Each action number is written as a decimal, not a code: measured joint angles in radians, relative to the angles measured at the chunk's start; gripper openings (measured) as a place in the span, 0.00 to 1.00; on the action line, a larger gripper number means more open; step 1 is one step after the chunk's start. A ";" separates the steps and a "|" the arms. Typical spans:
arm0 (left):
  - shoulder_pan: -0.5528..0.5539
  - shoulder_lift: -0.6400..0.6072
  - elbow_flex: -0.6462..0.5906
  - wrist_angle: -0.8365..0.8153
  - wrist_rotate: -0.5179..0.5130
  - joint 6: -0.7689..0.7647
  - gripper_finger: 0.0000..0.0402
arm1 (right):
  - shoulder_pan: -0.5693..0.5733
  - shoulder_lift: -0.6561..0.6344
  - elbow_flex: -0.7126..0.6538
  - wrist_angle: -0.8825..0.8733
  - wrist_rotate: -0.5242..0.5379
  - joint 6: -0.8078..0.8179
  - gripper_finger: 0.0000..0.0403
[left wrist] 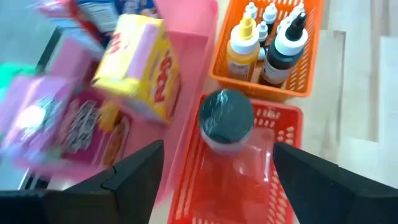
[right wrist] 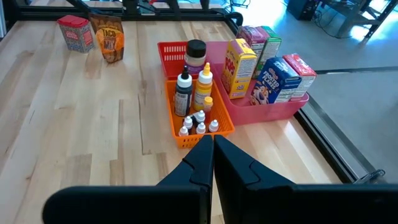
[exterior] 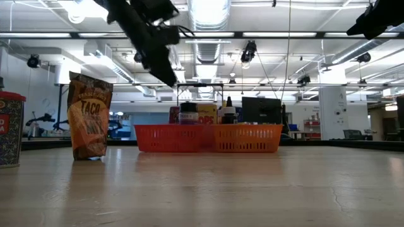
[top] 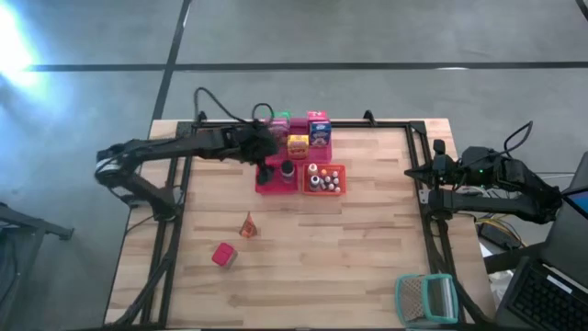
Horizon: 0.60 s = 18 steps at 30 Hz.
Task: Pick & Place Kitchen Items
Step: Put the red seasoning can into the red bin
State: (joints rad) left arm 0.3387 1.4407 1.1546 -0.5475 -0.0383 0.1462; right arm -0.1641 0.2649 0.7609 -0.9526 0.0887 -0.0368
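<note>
Now the left gripper (left wrist: pixel 214 177) hangs above the red tray (left wrist: pixel 286 121) with its two fingers (left wrist: pixel 134 171) spread wide, holding nothing; directly under it, in the red tray, stands one jar with a dark lid (left wrist: pixel 227 118), free of the fingers; the jar is alone in that tray as far as the views show. Just beside the red tray is the orange tray (right wrist: pixel 180 138), which holds two taller bottles (right wrist: pixel 184 93) (one dark, one yellow) and several tiny white ones, about five; I cannot count the tiny ones exactly. On the far side of both trays, touching them, is the pink tray (right wrist: pixel 273 109) with the cartons: one yellow carton (right wrist: pixel 239 68), one blue carton (right wrist: pixel 278 79), one red carton (right wrist: pixel 300 71), one green carton (right wrist: pixel 271 38) and one pink carton (right wrist: pixel 252 36), all upright, five in total.

Well apart from the trays, nearer the front of the table (top: pixel 367 267), two items are outside: one taco bag (top: pixel 248 224) and one red canister (top: pixel 223 255), both upright in the low view.

The right gripper (right wrist: pixel 212 152) is clenched shut and empty; it waits at the right edge of the table, far from the trays.
</note>
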 joint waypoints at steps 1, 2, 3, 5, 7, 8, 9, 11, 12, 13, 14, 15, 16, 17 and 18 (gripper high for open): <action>-0.003 -0.030 0.000 -0.030 -0.005 -0.020 0.75 | 0.000 0.000 0.000 0.000 0.000 0.000 0.02; -0.005 -0.061 0.000 -0.066 -0.009 -0.042 0.75 | 0.000 0.000 0.000 0.000 0.000 0.000 0.02; -0.011 -0.088 0.000 -0.106 -0.011 -0.064 0.75 | 0.000 0.000 0.000 0.000 0.000 0.000 0.02; -0.030 -0.144 0.000 -0.176 -0.028 -0.128 0.75 | 0.000 0.000 0.000 0.000 0.000 0.000 0.02; -0.063 -0.196 0.000 -0.245 -0.075 -0.197 0.75 | 0.000 0.000 0.000 0.000 0.000 0.000 0.02; -0.087 -0.218 0.000 -0.275 -0.111 -0.231 0.75 | 0.000 0.000 0.000 0.000 0.000 0.000 0.02; -0.113 -0.239 -0.001 -0.299 -0.154 -0.264 0.75 | 0.000 0.000 0.000 0.000 0.000 0.000 0.02; -0.172 -0.271 -0.001 -0.348 -0.247 -0.342 0.75 | 0.000 0.000 0.000 0.000 0.000 0.000 0.02; -0.204 -0.286 -0.001 -0.370 -0.288 -0.391 0.75 | 0.000 0.000 0.000 0.000 0.000 0.000 0.02; -0.237 -0.297 -0.001 -0.392 -0.320 -0.441 0.75 | 0.000 0.000 0.000 0.000 0.000 0.000 0.02; -0.269 -0.308 0.000 -0.413 -0.345 -0.495 0.75 | 0.000 0.000 0.000 0.000 0.000 0.000 0.02; -0.305 -0.316 0.002 -0.436 -0.365 -0.552 0.75 | 0.000 0.000 0.000 0.000 0.000 0.000 0.02; -0.340 -0.320 0.004 -0.452 -0.380 -0.611 0.75 | 0.000 0.000 0.000 0.000 0.000 0.000 0.02; -0.378 -0.324 0.006 -0.464 -0.393 -0.664 0.75 | 0.000 0.000 0.000 0.000 0.000 0.000 0.02; -0.415 -0.325 0.008 -0.481 -0.404 -0.714 0.75 | 0.000 0.000 0.000 0.000 0.000 0.000 0.02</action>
State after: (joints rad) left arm -0.0763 1.1156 1.1624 -1.0283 -0.4421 -0.5678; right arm -0.1642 0.2649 0.7609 -0.9525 0.0887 -0.0368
